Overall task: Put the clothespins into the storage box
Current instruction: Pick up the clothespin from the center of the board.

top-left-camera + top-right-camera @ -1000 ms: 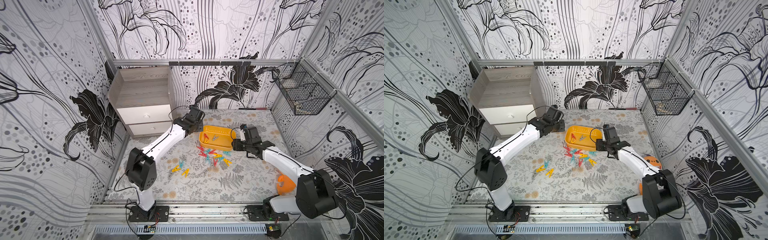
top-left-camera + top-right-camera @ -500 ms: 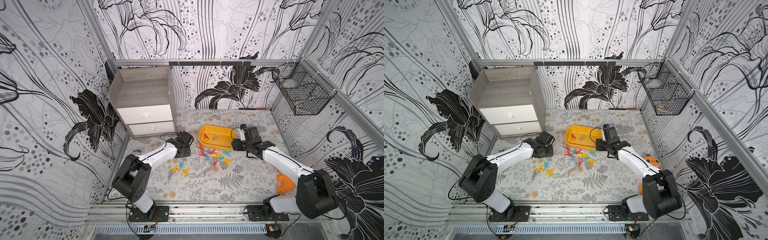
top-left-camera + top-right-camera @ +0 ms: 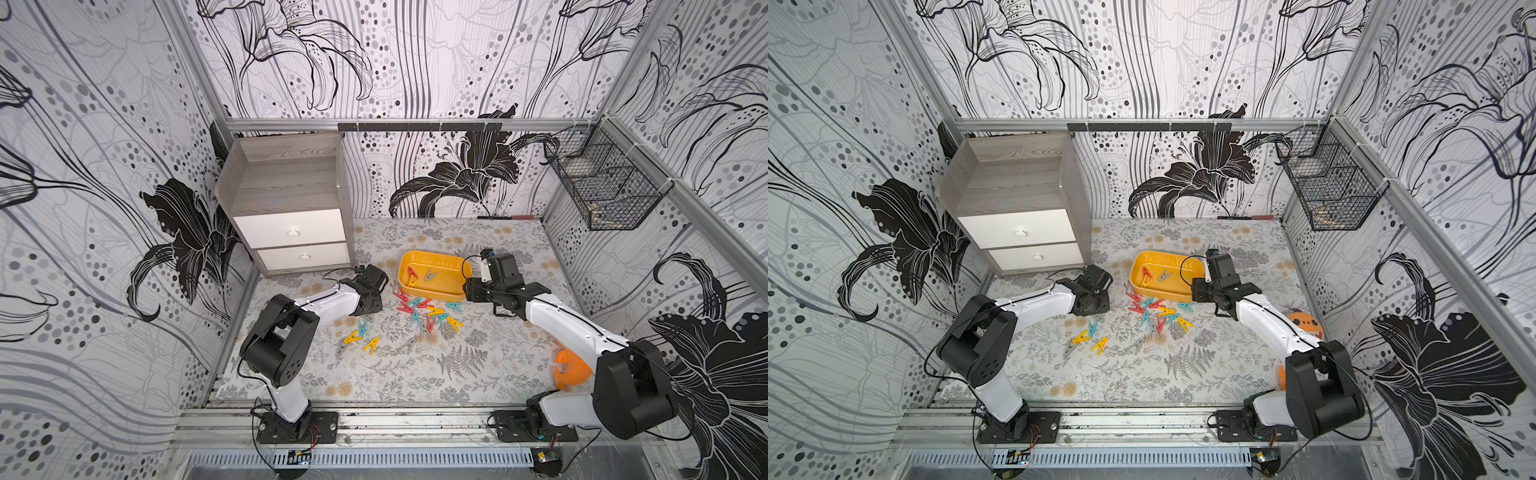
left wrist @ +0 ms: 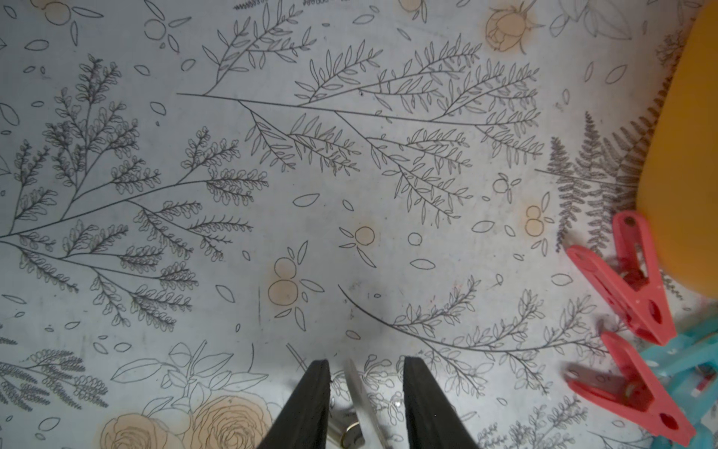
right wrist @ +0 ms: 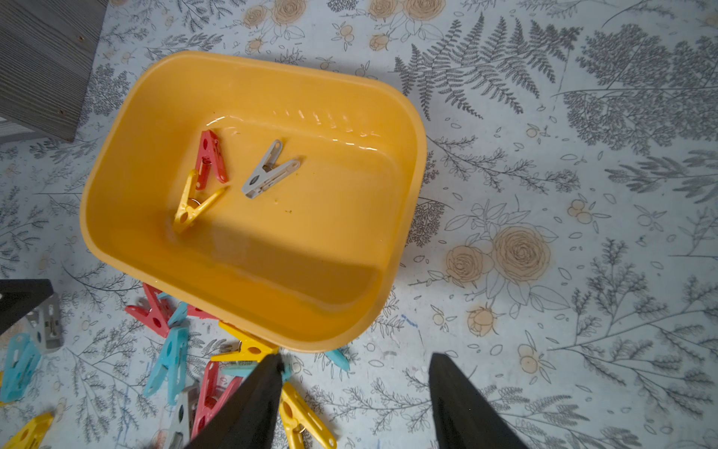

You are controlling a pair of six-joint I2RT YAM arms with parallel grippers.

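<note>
As clothespins (image 5: 171, 361) crowd storage box (image 5: 248, 66), open mat (image 5: 544, 175)

The left arm (image 3: 332, 299) no longer reaches out high over the far left corner of the box (image 3: 432, 296). Now it is folded low, with its elbow pulled back to the near left. The left gripper (image 4: 366, 360) has come down to the table (image 3: 395, 374), just left of the pile of clothespins (image 3: 419, 309). Its jaws stand narrower than before, with a grey clothespin (image 4: 357, 388) between them.
</note>
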